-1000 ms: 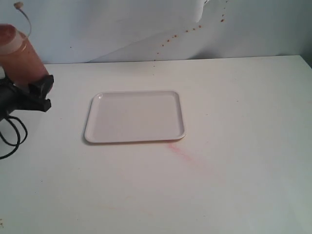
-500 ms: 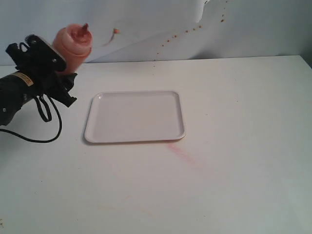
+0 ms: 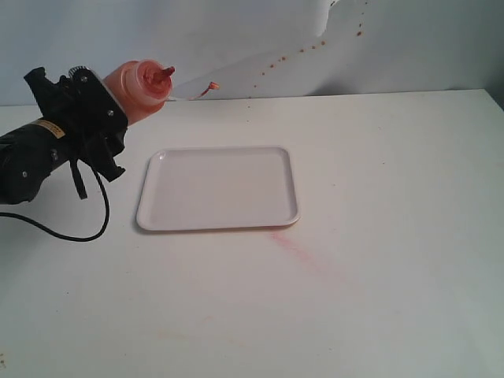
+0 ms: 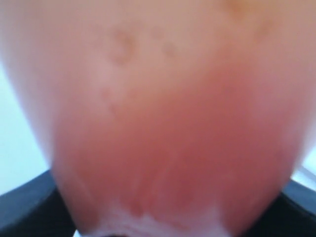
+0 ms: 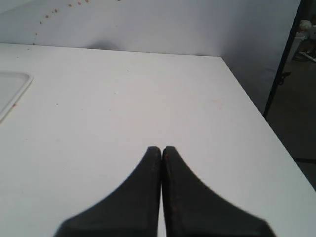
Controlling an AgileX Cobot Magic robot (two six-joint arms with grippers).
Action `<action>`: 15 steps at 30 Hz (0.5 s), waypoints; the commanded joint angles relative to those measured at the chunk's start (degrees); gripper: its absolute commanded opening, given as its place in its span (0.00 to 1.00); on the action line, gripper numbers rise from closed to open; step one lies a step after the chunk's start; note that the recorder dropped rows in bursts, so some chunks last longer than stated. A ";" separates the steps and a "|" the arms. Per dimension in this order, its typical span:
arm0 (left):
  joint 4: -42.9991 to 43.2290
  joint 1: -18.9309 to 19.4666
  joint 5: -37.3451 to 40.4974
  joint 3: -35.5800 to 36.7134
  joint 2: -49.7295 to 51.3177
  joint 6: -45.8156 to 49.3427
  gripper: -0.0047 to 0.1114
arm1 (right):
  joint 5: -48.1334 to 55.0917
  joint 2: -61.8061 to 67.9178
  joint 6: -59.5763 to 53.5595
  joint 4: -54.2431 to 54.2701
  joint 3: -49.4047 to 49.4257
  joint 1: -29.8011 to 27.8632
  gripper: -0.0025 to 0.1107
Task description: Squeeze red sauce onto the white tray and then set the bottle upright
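Observation:
The bottle (image 3: 140, 87) of orange-red sauce is held in the air at the left, tilted with its stained nozzle pointing right toward the tray's side. Its small cap (image 3: 213, 86) swings on a thin tether beyond the nozzle. My left gripper (image 3: 106, 118) is shut on the bottle's body, which fills the left wrist view as a blurred orange mass (image 4: 163, 123). The white tray (image 3: 218, 187) lies flat on the table, below and right of the bottle, with no red sauce blob on it. My right gripper (image 5: 161, 149) is shut and empty over bare table; the tray's corner (image 5: 12, 89) shows there.
A faint pale-pink smear (image 3: 295, 248) marks the table just off the tray's near right corner. Small brown spatter dots (image 3: 303, 49) run across the back wall. A black cable (image 3: 75, 228) loops under the left arm. The table's side edge (image 5: 266, 128) lies close to the right gripper.
The left arm has swung the bottle rightward, tipping it from nearly upright to nozzle-forward beside the tray. The cap on its tether swung out to the right.

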 commanded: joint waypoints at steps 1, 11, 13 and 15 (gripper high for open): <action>-0.80 -0.23 -2.19 -0.54 -0.52 0.01 0.04 | -0.58 -0.24 0.22 0.13 0.21 -0.44 0.02; 0.06 -0.23 -2.20 -0.54 -0.52 0.01 0.04 | -8.00 -0.24 2.10 8.39 0.21 -0.44 0.02; 0.93 -0.23 -2.20 -0.54 -0.52 -0.23 0.04 | -14.18 -0.24 1.07 13.55 0.21 -0.44 0.02; 1.37 -0.23 -1.89 -0.54 -0.52 -0.50 0.04 | -22.35 -0.24 3.65 18.64 0.21 -0.33 0.02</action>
